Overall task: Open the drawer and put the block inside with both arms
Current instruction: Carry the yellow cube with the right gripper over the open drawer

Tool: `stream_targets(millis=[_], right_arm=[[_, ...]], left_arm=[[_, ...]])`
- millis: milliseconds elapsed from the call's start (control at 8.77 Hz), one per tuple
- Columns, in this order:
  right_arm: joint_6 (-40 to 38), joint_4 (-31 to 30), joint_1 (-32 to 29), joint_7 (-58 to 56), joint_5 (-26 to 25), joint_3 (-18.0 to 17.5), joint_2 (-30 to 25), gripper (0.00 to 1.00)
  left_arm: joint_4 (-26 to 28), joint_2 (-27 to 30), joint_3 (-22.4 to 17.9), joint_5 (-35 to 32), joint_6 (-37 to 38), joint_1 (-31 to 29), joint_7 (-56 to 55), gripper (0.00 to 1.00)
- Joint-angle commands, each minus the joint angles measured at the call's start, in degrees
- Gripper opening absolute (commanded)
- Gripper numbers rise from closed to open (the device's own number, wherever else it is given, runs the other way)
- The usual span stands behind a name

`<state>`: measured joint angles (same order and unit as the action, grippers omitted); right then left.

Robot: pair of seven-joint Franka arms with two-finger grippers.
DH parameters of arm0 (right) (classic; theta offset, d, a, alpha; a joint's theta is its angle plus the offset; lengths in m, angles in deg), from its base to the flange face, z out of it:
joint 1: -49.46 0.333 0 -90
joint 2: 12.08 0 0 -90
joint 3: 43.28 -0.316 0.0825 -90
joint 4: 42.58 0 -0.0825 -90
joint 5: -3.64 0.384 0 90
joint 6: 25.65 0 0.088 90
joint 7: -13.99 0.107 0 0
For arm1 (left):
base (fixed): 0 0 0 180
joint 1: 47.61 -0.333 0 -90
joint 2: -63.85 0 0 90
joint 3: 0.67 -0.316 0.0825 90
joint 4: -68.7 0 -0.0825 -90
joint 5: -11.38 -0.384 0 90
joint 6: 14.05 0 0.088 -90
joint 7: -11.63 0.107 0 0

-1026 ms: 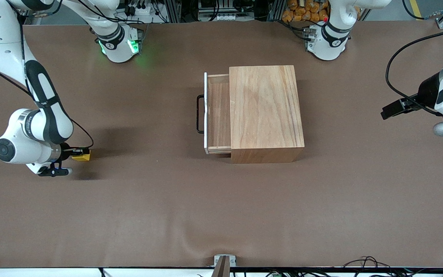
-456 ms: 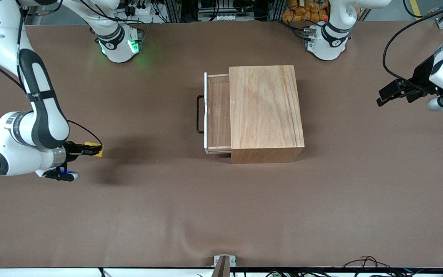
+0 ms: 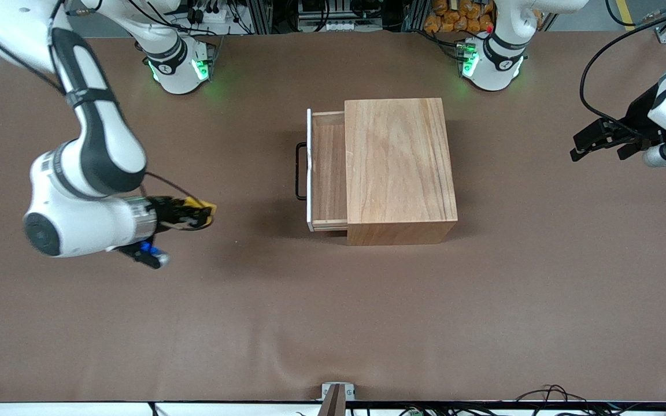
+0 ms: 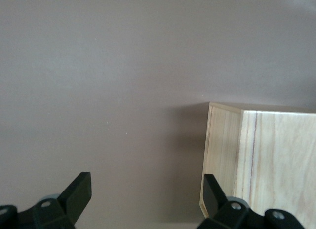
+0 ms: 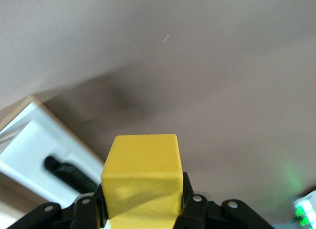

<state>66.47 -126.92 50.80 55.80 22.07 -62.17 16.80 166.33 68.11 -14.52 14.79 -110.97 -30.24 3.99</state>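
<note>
1. Carrying the block (image 3: 203,209), the right gripper (image 3: 197,215) hangs over the bare table (image 3: 333,323) toward the right arm's end, its fingers clenched on the yellow cube; the right wrist view shows the block (image 5: 142,179) pinched between the two black fingertips.
2. The drawer (image 3: 327,170) stands pulled partly out of the wooden box (image 3: 399,167), near the middle of the table, somewhat toward the edge where the bases stand. Its white front panel and black wire handle (image 3: 299,171) face the right arm's end.
3. The relation that matters: the open tray lies straight out from the block, toward the left arm's end, with the handle and front panel between the two. In the right wrist view that panel and handle (image 5: 66,172) already show past the cube.
4. My judgement: the block must cross above the front panel before it can go down into the tray, so height counts.
5. The left gripper (image 3: 602,141) waits with fingers spread and empty, over the table near the left arm's end, well apart from the box (image 4: 259,160); the right arm is plainly the nearer one.
</note>
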Motion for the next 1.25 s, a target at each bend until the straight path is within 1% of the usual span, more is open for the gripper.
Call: stream_targets(millis=[0,114,228,342,456,570,684,798,912,1026,1140], right_arm=[[4.4,0.1,4.8,14.9,1.4,-4.6,-0.5,0.00],[4.9,-0.1,8.1,19.2,1.3,-4.6,-0.4,0.00],[6.0,-0.4,10.9,22.4,1.3,-4.5,-0.4,0.00],[9.5,-0.8,13.4,26.0,1.3,-4.5,-0.1,0.00],[11.2,-1.1,16.2,26.7,1.1,-4.5,-0.1,0.00],[11.6,-1.8,17.3,26.7,0.7,-4.4,0.0,0.00],[13.9,-3.8,17.3,26.7,0.6,-4.4,0.0,0.00],[17.1,-4.9,17.9,27.3,0.6,-4.4,0.1,0.01],[18.9,-4.8,19.2,29.6,0.6,-4.4,1.3,0.42],[21.0,-4.8,20.4,31.2,0.5,-4.3,2.5,0.99],[21.0,-4.5,20.5,31.2,0.0,-4.1,2.7,1.00]], left_arm=[[-3.5,-1.1,0.3,-0.8,0.4,-2.4,3.0,1.00],[-3.9,-1.4,1.6,-0.4,0.3,-6.1,5.6,1.00],[-4.3,-1.4,4.4,-0.2,0.4,-9.7,8.7,1.00],[-4.6,-1.4,8.9,-0.1,0.4,-13.9,9.2,1.00],[-4.9,-1.3,13.6,-0.1,0.6,-18.8,9.3,1.00],[-4.9,-1.2,17.6,-0.1,1.5,-23.3,9.5,1.00],[-4.9,-0.9,18.8,0.0,2.2,-25.1,9.7,1.00],[-4.8,-0.7,18.7,0.0,2.7,-25.0,9.7,1.00],[-4.8,-0.7,18.5,-0.1,3.0,-25.2,9.8,1.00],[-4.8,-0.7,18.2,-0.1,3.0,-25.3,9.9,1.00],[-4.9,-0.7,18.2,-0.1,3.1,-25.6,10.4,1.00]])
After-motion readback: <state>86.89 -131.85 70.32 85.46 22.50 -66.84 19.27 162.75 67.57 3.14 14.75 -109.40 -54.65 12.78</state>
